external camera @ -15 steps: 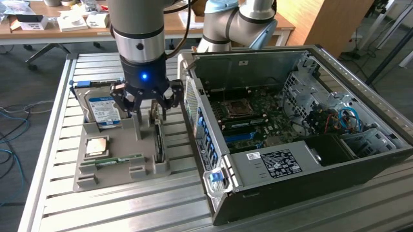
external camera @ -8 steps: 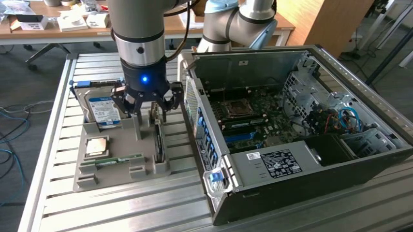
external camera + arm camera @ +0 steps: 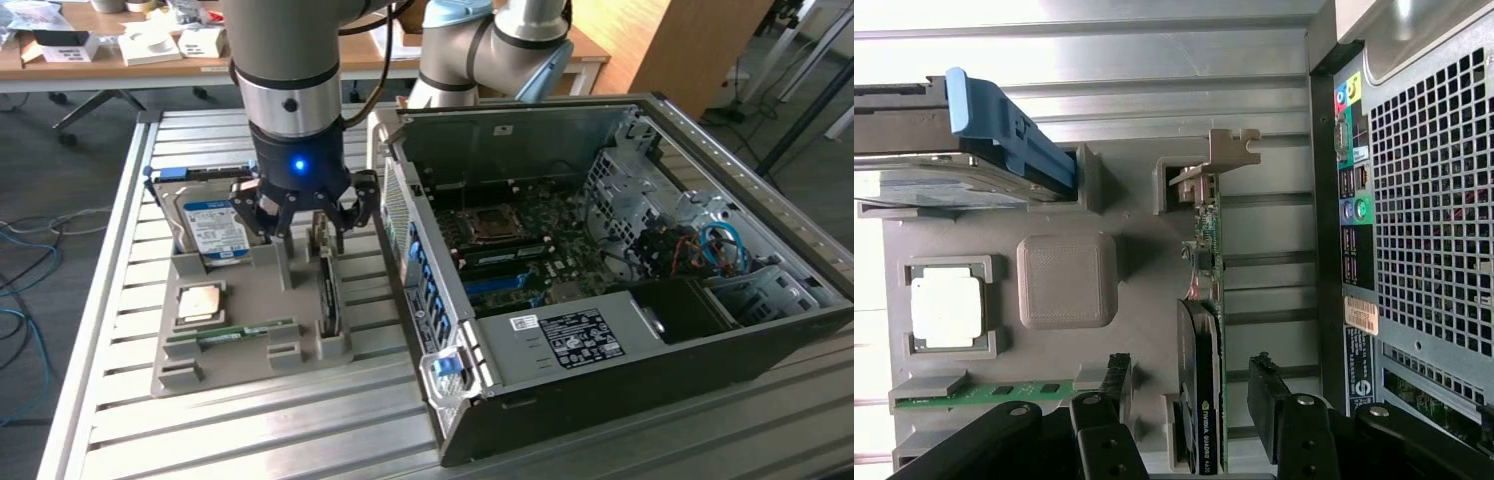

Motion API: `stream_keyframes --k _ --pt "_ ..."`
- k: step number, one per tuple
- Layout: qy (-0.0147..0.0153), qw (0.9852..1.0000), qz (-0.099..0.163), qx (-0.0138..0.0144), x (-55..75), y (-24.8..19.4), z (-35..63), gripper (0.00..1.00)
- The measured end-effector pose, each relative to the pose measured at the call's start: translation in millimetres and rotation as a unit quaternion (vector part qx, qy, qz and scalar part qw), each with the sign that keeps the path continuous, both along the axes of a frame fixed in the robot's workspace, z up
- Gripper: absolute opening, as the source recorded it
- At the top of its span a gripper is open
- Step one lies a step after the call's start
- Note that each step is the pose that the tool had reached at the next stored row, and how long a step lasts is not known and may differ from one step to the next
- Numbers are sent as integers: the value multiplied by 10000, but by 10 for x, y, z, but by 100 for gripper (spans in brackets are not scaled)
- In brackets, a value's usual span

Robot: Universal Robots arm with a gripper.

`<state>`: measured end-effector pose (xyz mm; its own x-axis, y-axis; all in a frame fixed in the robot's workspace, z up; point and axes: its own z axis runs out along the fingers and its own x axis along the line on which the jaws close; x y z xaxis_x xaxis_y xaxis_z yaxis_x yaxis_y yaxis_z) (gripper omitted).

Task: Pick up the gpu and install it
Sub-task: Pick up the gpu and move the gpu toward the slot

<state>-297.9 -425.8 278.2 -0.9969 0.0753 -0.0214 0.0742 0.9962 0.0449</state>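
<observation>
The gpu (image 3: 327,288) is a thin dark-green card standing on edge in a slot of the grey holder (image 3: 187,368), at the side nearest the computer case. In the wrist view the gpu (image 3: 1206,330) is seen edge-on, its pale metal bracket (image 3: 1226,150) at the far end. My gripper (image 3: 307,218) hangs directly above the card and is open. Its black fingers (image 3: 1116,385) stand on either side of the card with gaps to it, and my gripper (image 3: 1190,385) holds nothing.
The holder also carries a hard drive (image 3: 214,225) with a blue label, a CPU (image 3: 200,300) and a green memory stick (image 3: 247,330). The open computer case (image 3: 747,215) lies close on the exterior view's right, motherboard (image 3: 514,255) exposed. Everything rests on a slatted metal table (image 3: 267,430).
</observation>
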Motion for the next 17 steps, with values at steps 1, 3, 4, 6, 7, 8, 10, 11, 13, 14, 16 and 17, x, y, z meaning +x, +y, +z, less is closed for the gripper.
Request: stream_keyframes --k 1,3,4,6,7,8,10,11,13,14,16,17 --pt "0 10000 0 0 0 0 0 59" --pt "0 10000 0 0 0 0 -1 59" --pt "-2 10000 0 1 0 0 -7 59" --pt "0 10000 0 0 0 0 -18 59" --pt "0 10000 0 0 0 0 -27 59" --pt "0 10000 0 0 0 0 -36 59" --pt "0 10000 0 0 0 0 -57 59" --pt "0 10000 0 0 0 0 -67 59" --pt "0 10000 0 0 0 0 -86 59" --pt "0 10000 0 0 0 0 -96 59" --pt "0 10000 0 0 0 0 -114 59" --pt "1 10000 0 0 0 0 -117 59"
